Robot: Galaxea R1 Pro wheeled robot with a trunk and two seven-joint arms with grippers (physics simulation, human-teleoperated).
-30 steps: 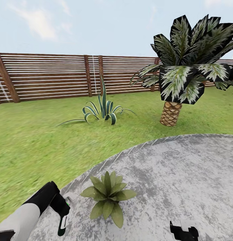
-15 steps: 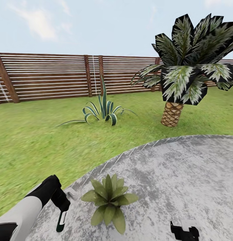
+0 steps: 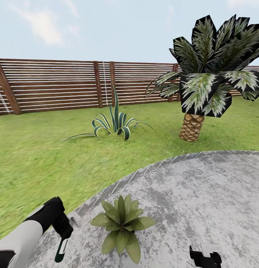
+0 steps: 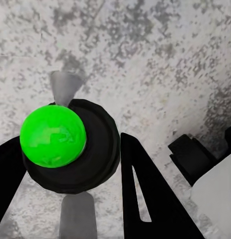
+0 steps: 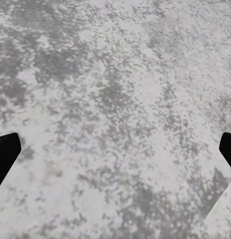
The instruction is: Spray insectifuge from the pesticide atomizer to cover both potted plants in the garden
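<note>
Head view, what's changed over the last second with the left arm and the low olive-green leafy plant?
The left gripper, shut on the dark green-topped atomizer, has dropped lower and drawn back from the low olive-green potted plant. The camera has drifted slightly. The plant, mottled grey paved round, striped agave, palm and right gripper stayed put.

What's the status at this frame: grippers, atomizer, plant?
Left gripper shut on atomizer, beside potted plant on the paved round. Right gripper open, empty, over paving. Nothing between atomizer and plant.

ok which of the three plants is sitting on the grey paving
The potted plant, the low olive-green rosette; the striped agave and the palm both grow in the lawn.
</note>
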